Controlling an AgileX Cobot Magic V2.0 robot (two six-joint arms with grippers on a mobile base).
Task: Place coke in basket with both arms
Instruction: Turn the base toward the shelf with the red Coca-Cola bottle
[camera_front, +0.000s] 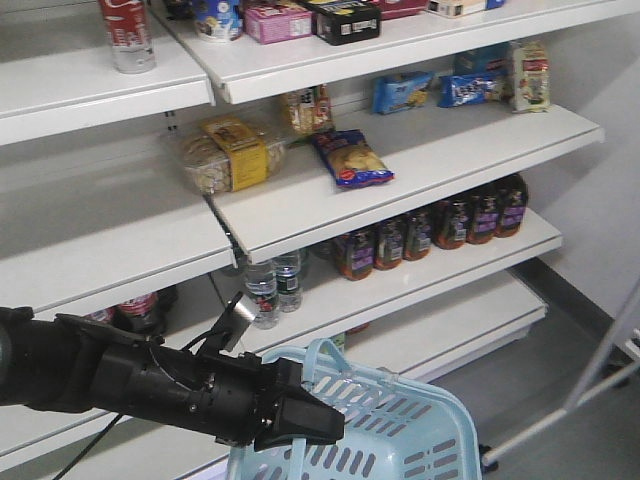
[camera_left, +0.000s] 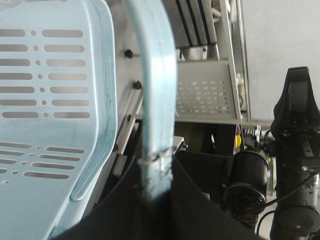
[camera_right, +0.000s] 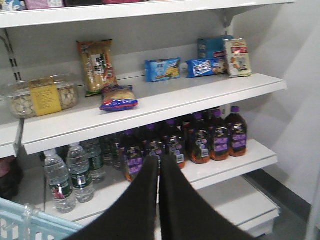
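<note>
Front view: shows coke (camera_front: 126, 35) upright on top shelf (camera_front: 60, 90) at 11 o'clock, well apart from basket (camera_front: 420, 440) at 6 o'clock; left gripper (camera_front: 322, 425) at 7 o'clock, clamped on basket's handle.
Left wrist view: shows jaws clamped on basket handle (camera_left: 157, 75); slotted basket wall at 9 o'clock.
Right wrist view: shows right gripper (camera_right: 159, 160) at 6 o'clock, tips pressed together, nothing between; basket corner at 8 o'clock; dark bottles (camera_right: 210, 140) at 3 o'clock.

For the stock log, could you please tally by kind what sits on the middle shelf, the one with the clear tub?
Clear tub: 1
Snack bags: 2
Flat blue packs: 2
Blue box: 1
White packet: 1
Total: 7
</note>
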